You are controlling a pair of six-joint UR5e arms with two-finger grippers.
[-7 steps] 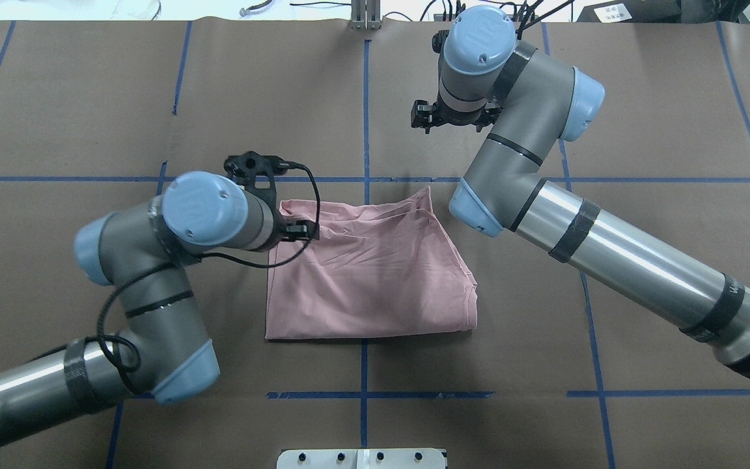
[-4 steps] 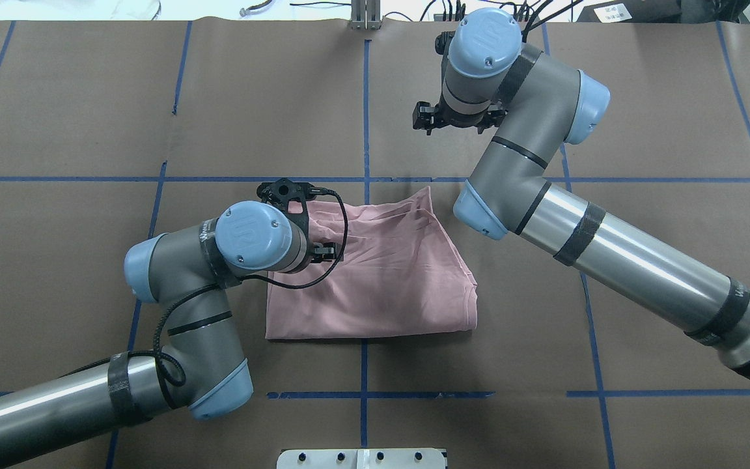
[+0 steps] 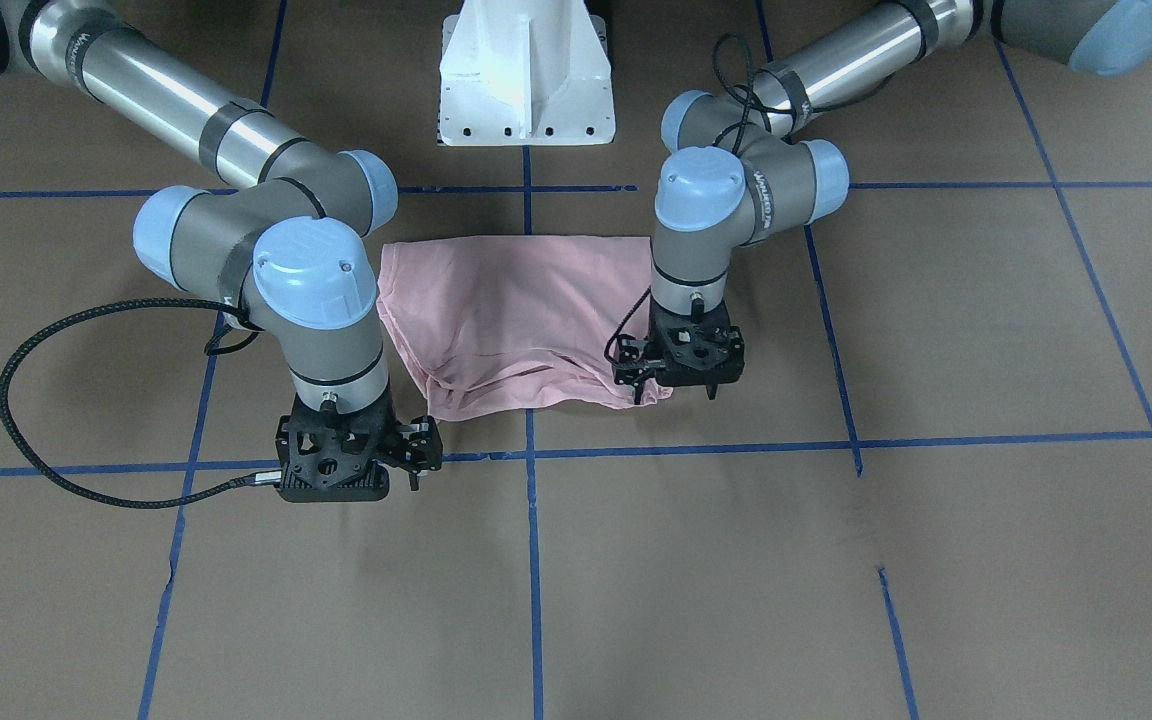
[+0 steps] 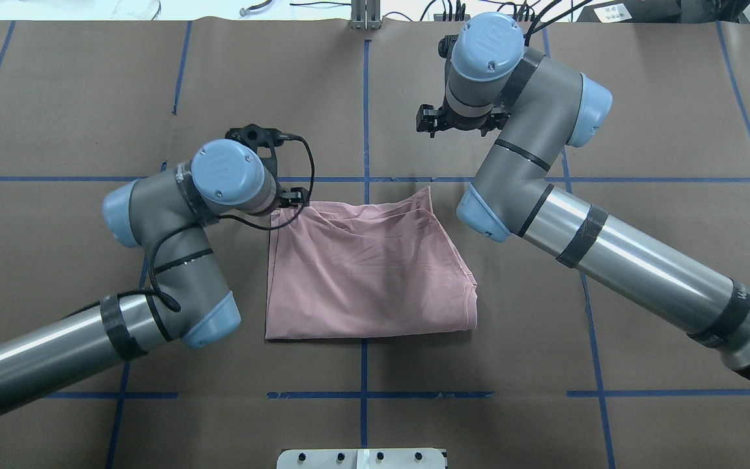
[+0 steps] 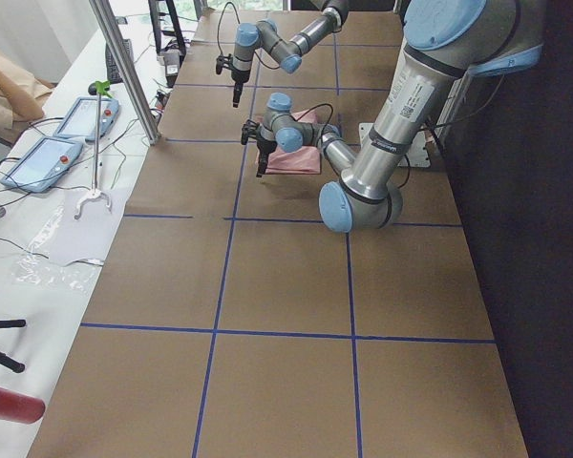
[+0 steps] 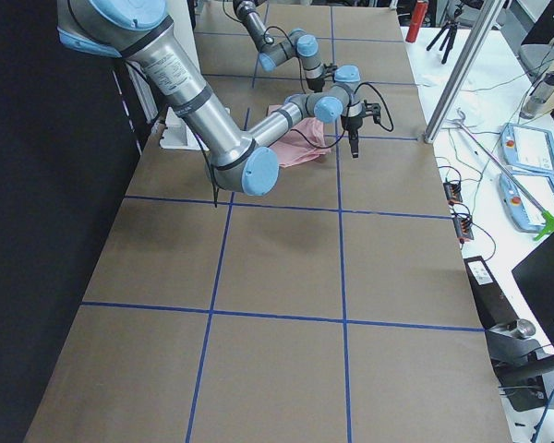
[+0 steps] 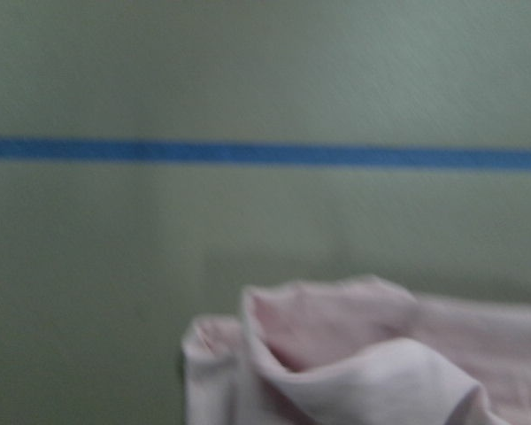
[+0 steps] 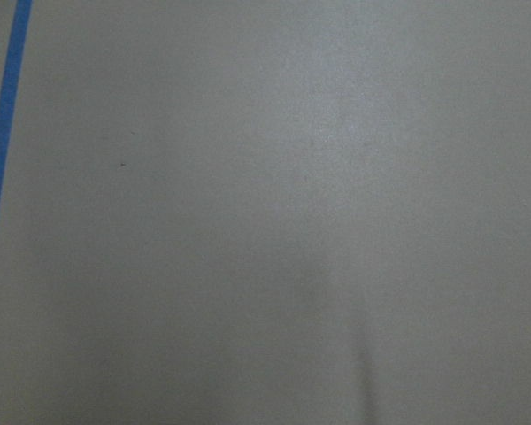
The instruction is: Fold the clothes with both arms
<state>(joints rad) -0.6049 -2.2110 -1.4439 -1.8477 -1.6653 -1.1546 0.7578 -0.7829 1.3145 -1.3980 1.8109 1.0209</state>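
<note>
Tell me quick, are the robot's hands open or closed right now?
Left gripper: over the T-shirt's corner; open.
Right gripper: over bare table, nothing held; open.

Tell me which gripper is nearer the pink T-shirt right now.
Left. The left gripper hangs over the pink T-shirt's far corner on the robot's left. The right gripper is off the cloth, above bare table beyond its far edge.

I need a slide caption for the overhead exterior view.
Folded pink T-shirt on the table, left tool at its far corner, right tool apart.
</note>
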